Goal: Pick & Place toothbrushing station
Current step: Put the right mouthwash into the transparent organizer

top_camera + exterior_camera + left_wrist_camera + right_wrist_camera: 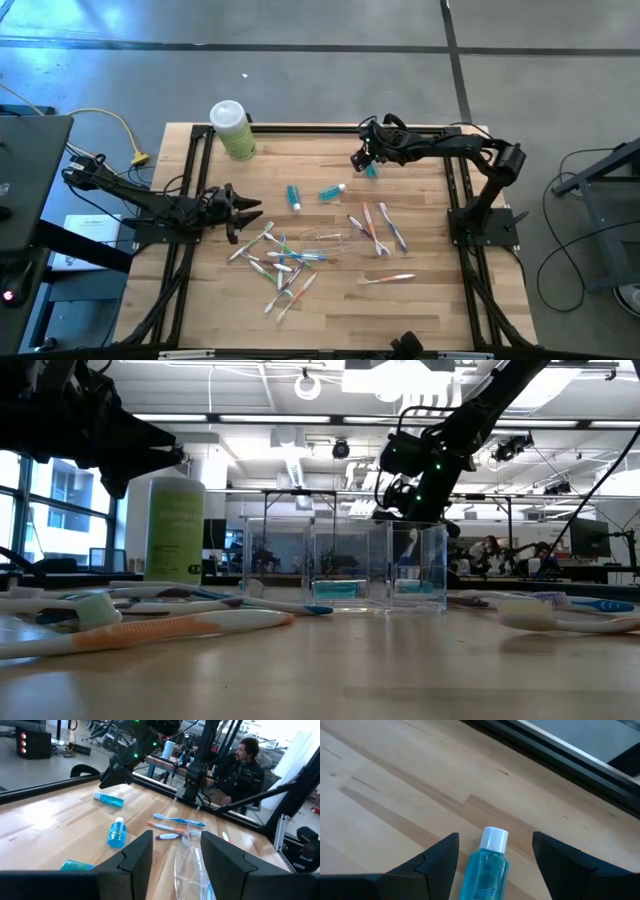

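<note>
Several white, pink and green toothbrushes (285,265) lie scattered flat on the wooden table, with more to the right (375,230). A clear plastic box with three compartments lies among them. Two teal white-capped tubes (294,197) (333,191) lie mid-table. A third tube (487,867) lies on the table at the far side. My right gripper (362,160) is open over it, one finger on either side, apart from it. My left gripper (245,212) is open and empty at the left, pointing toward the box.
A larger pale-green bottle with a white cap (233,130) stands at the table's far left corner. A black frame (300,128) runs along the table's edges. A person (240,770) sits beyond the table's right side. Bare wood lies along the near edge.
</note>
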Controlling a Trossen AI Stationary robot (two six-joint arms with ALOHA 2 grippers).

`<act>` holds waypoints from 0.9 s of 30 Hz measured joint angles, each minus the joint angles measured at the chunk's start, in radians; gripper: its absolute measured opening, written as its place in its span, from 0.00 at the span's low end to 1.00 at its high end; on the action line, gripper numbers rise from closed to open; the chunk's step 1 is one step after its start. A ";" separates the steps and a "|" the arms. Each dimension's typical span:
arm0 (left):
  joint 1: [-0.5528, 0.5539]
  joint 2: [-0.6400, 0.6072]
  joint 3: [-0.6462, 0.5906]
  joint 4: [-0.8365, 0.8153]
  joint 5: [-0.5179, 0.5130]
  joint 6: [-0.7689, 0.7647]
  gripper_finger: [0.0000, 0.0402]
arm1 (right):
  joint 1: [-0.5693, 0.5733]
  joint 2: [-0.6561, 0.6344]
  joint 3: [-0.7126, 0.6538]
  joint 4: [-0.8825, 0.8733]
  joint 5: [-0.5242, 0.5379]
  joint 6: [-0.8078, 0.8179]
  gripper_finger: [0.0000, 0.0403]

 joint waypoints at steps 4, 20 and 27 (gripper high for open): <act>0.000 0.000 0.000 0.000 0.000 -0.002 0.40 | 0.000 0.000 0.000 0.002 0.000 0.014 0.61; 0.000 0.000 0.000 0.000 0.000 -0.002 0.40 | 0.003 0.004 -0.011 0.015 0.000 0.024 0.61; 0.000 0.000 0.000 0.000 0.000 -0.002 0.40 | 0.003 0.004 -0.014 0.030 0.000 0.021 0.61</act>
